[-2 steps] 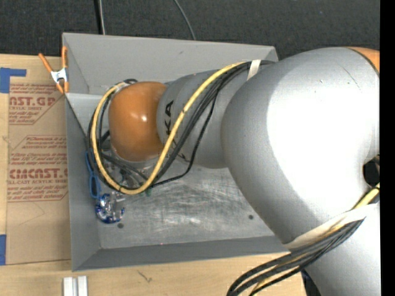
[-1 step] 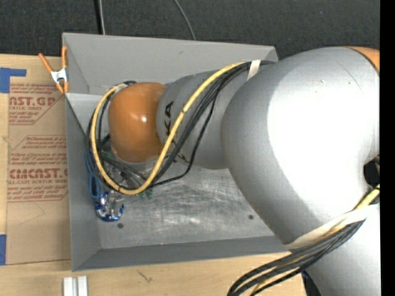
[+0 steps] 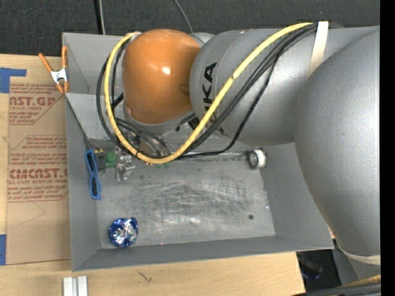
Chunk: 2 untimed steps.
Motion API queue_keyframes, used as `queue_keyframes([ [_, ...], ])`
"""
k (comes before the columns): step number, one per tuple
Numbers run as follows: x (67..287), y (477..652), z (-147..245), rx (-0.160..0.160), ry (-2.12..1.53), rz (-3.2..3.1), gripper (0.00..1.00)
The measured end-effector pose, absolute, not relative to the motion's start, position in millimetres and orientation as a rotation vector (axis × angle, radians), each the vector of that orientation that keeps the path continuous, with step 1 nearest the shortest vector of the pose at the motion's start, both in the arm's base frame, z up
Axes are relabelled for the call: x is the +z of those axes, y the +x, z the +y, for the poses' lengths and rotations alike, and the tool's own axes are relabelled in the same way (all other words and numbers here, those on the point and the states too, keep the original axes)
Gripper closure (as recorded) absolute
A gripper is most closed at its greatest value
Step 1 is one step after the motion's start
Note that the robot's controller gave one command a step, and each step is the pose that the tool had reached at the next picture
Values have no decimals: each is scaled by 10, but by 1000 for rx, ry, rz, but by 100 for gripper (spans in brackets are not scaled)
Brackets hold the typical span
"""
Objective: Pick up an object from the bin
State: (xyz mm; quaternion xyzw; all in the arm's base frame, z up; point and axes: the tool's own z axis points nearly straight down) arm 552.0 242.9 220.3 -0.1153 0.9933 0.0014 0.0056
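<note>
My gripper [image 3: 125, 167] pokes out from under the arm's orange cover, low over the bin's left side. Just left of it lies a small green piece [image 3: 111, 159], touching or nearly touching the gripper; which one I cannot tell. A blue plastic frame-shaped thing [image 3: 92, 175] lies along the left wall, a little further left of the gripper. Nothing shows held in the gripper.
A crumpled blue and white ball [image 3: 123, 232] lies in the bin's near left corner. A small white and grey cylinder [image 3: 257, 159] on a thin clear rod sits at the far right of the floor. The arm covers the back of the bin.
</note>
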Motion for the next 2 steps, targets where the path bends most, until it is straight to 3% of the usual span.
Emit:
queue_keyframes([
  [1, 1547, 5235, 1876, -5, -413, 3121, 100],
  [2, 1584, 5253, 1914, 1, -416, 3113, 0],
])
